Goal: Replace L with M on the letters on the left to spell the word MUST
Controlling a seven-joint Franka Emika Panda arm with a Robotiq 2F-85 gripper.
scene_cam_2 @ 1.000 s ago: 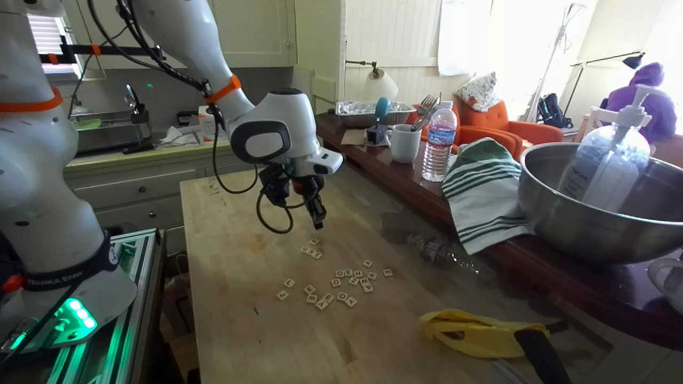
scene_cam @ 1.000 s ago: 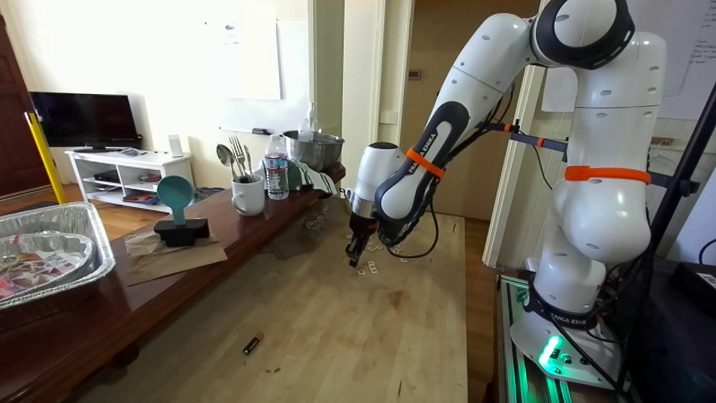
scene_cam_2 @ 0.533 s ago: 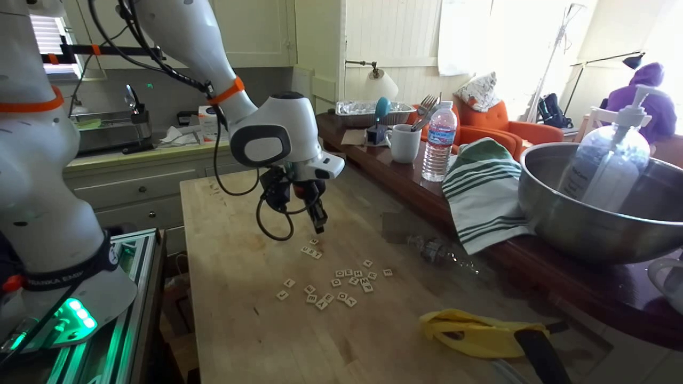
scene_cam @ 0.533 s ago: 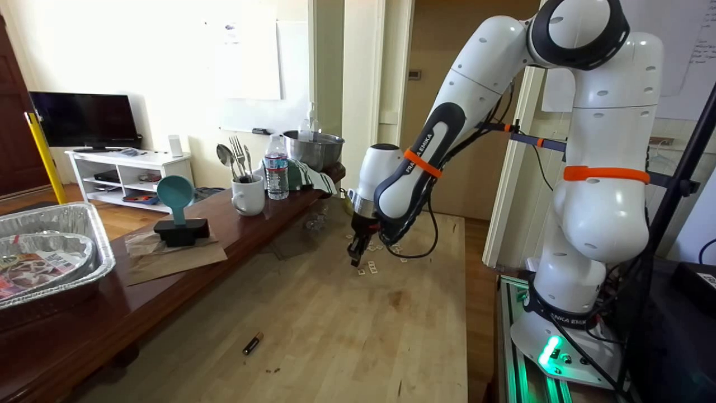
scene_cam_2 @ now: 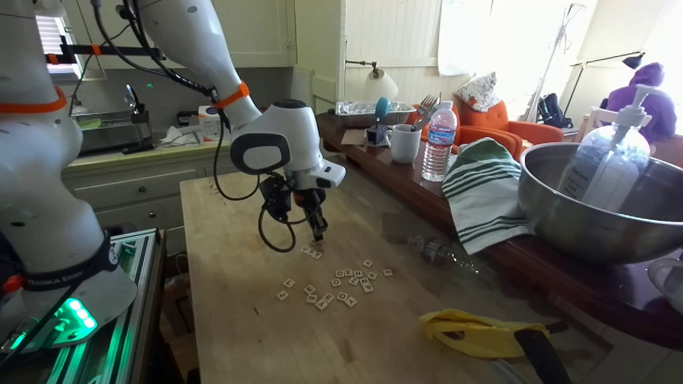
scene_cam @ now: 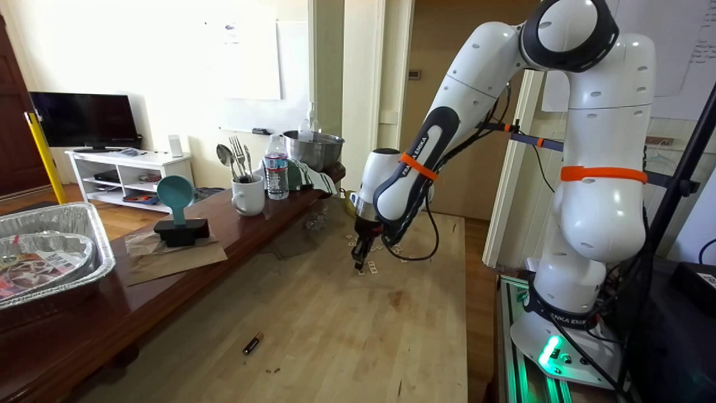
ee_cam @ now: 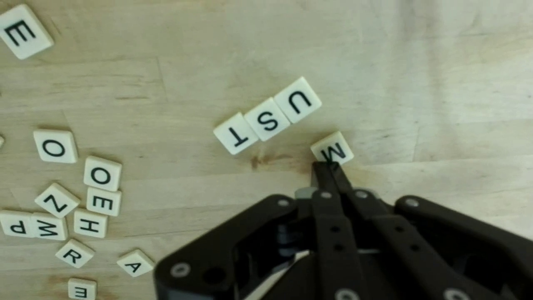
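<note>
Black jointed pincer: clenched, nothing visible between its tips | small square cream M tile: right of centre in the wrist view, lower edge partly hidden by those tips, contact unclear | advice: press lightly, slide it up-frame, skirting the row of 3 square cream tiles lettered U, S, T, then align it against the U's upper-right edge.

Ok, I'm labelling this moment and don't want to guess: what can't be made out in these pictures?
M tile: wrist view, lower corner hidden by the end effector; whether the two touch can't be told.
Pale sliver, likely a tile: wrist view, nearly all cut off by the left edge; no letter shows.
Wall writing: in an exterior view, too small to read.
Clear plastic piece: in both exterior views, too blurred to say what it is.
</note>
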